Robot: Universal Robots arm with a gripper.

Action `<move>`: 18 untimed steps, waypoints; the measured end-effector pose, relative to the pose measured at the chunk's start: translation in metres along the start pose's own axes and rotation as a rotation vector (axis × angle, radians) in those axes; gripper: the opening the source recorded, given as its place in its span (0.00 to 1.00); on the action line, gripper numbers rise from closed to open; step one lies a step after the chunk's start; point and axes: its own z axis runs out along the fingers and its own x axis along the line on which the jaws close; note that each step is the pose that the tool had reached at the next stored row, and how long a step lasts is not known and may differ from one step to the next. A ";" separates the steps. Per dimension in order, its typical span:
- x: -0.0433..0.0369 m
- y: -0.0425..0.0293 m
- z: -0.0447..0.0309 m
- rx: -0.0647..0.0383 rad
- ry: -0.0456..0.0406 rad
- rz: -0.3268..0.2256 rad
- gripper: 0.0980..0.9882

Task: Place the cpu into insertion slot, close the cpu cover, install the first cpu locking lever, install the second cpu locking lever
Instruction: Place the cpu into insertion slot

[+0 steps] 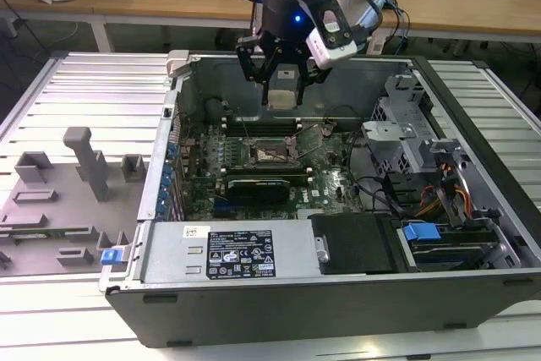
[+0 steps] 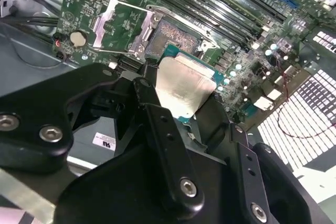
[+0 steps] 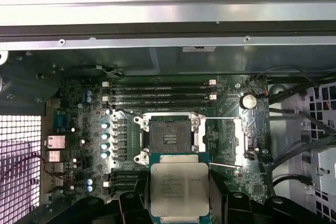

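At the end effector [image 1: 281, 95]: pressed in on the cpu [image 3: 178, 190] from two opposite edges, black fingers [image 2: 157, 124] flanking it, pale metal top facing the cameras in both wrist views. Hanging above the open computer case [image 1: 338, 314], over the green circuit board [image 3: 79, 108], and clear of everything below, judging by the exterior view.

Just beyond the chip in the first wrist view, the insertion slot [image 3: 169, 137]: bare, dark frame, silvery rim, nothing seated in it. Beside it, hinged back and lying open, the cpu cover [image 3: 226, 140], cut-out centre plain to see. Same arrangement in the second wrist view: the insertion slot [image 2: 176, 35] near the chip's far edge, the cpu cover [image 2: 111, 24] flipped away to one side. Long memory slots [image 3: 157, 95] along another side of the socket, apart from it.

On handling, by judgement: light, thin and quite stiff, so no sag and little force needed. Smooth metal top, likely slippery, hence poor for pressing or dragging. Underside contacts and socket pins probably delicate; best left untouched. Only sensible hold: the narrow rim, two squarely opposite sides, as now. Little purchase on such thin edges, so prone to tilting or twisting in the grip if nudged against the socket frame. No tolerance for forcing or skewed seating.

Case lying on a slatted metal counter [image 1: 68, 82], grey fixture blocks [image 1: 84, 158] at the exterior view's left.
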 end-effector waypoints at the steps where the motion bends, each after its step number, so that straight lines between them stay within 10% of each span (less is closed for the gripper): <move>1: 0.0000 -0.0003 0.0039 0.000 0.0000 0.000 0.50; 18: 0.0003 -0.0015 0.0178 -0.003 -0.0310 0.348 0.50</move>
